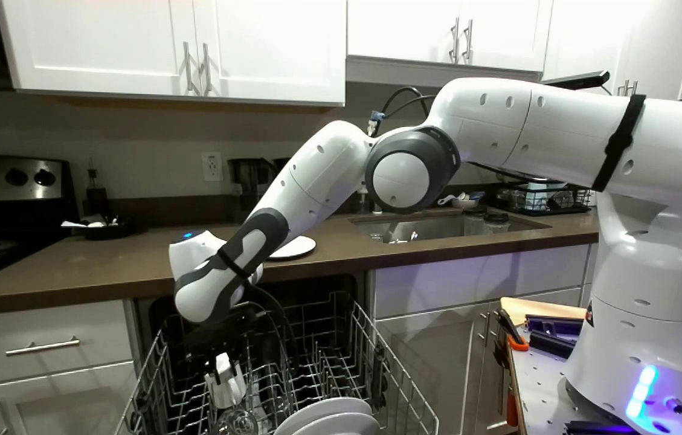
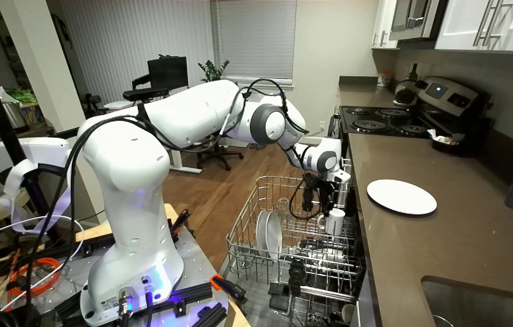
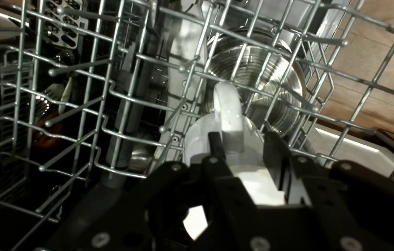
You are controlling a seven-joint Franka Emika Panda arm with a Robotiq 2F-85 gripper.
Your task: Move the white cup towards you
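Wrist view: the hand [image 3: 245,144] is partly closed, clasping nothing; just below sits the white cup [image 3: 247,156], its handle [image 3: 230,113] seemingly between the fingers [image 3: 276,150], contact unclear; closing there is under way; in an exterior view the cup stands nearly upright in the dishwasher rack [image 2: 242,209].

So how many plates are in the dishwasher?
2 visible, upright side by side in the dishwasher rack: left plate and right plate in an exterior view. More may be hidden lower down.

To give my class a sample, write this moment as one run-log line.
task: move white cup towards you; cup: in dishwasher rack; hand: closing, at cup; contact: cannot tell; plates: in same rack
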